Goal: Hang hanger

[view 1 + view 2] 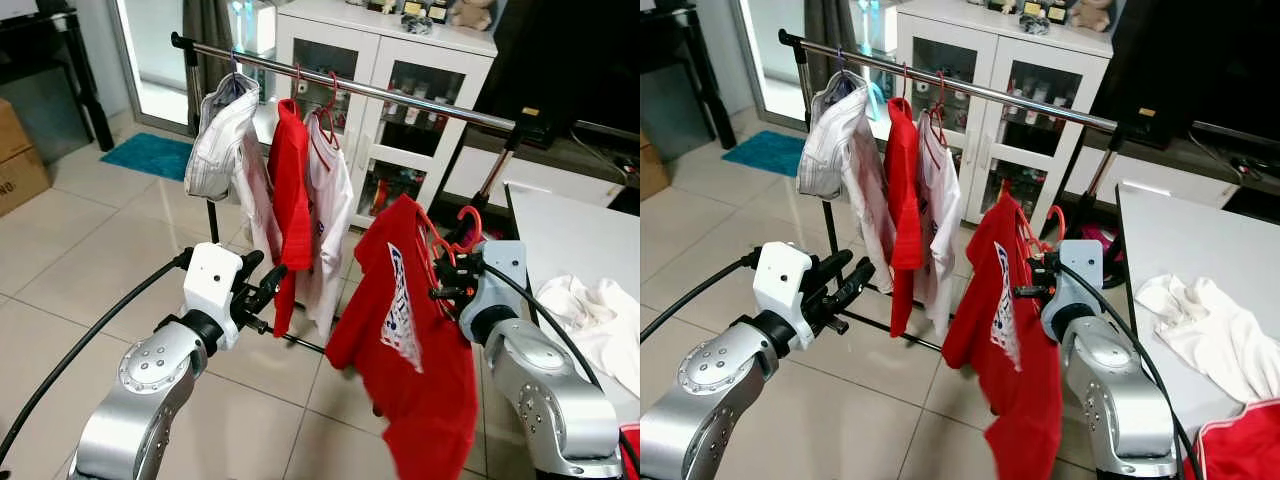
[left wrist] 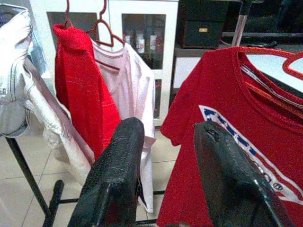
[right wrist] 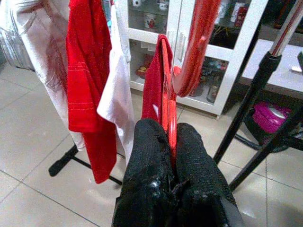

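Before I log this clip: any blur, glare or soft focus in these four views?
Left eye view: sharp, with bright daylight blowing out the door behind the rail. Right eye view: same glare, no motion blur. Left wrist view: fingers near and soft, red shirt clear. Right wrist view: fingers large and blurry around the hanger, background crisp.

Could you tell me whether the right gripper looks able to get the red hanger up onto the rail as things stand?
Probably yes: the right gripper is shut on the red hanger, and the rail above it is bare, with the hung clothes further left.

Likely a home: clothes rail (image 1: pixel 400 97) (laden), glass-fronted cabinet (image 1: pixel 400 90).
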Controlling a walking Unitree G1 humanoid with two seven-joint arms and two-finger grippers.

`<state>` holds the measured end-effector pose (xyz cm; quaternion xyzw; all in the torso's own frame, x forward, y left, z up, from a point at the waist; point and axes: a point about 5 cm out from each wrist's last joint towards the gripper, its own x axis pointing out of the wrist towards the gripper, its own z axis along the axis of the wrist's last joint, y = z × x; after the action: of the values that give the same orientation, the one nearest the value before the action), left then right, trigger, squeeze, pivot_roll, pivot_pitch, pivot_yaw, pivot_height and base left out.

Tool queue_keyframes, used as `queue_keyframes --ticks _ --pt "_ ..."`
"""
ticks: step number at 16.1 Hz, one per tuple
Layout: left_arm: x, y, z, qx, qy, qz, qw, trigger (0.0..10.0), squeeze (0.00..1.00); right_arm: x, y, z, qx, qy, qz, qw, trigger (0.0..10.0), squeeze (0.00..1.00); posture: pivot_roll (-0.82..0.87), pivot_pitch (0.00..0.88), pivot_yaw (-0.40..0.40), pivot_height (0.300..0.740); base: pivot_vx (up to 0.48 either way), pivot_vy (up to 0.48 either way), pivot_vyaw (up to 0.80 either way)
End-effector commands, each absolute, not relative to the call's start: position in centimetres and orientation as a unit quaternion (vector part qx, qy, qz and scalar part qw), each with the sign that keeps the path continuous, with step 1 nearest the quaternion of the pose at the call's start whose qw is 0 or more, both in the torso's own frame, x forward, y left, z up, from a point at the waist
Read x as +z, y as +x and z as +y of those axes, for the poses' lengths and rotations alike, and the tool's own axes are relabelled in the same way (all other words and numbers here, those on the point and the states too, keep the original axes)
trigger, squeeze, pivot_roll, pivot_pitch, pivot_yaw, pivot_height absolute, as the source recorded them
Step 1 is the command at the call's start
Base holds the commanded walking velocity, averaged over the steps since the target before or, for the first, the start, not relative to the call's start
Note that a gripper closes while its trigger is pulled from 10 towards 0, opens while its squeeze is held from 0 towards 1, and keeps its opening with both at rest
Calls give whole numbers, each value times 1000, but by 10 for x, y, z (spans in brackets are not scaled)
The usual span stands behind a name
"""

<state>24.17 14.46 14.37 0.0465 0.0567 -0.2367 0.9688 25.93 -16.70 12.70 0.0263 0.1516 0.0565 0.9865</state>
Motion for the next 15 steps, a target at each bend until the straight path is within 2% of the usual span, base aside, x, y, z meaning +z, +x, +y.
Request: queue_keyframes --ticks 1,11,12,15 --pt "146 240 144 -237 44 55 969 10000 0 131 260 -169 58 23 145 987 0 0 -82 0 -105 740 0 326 0" --pt "145 241 142 -241 43 57 968 10000 0 130 261 -168 70 16 150 986 0 0 -84 0 -109 740 0 329 0" --pt "145 242 142 -238 54 57 968 10000 0 130 261 -168 71 16 150 986 0 0 -82 0 -110 740 0 0 0" --pt "145 243 141 -237 65 59 968 10000 0 131 262 -168 76 13 148 986 0 0 -83 0 -112 740 0 -480 0"
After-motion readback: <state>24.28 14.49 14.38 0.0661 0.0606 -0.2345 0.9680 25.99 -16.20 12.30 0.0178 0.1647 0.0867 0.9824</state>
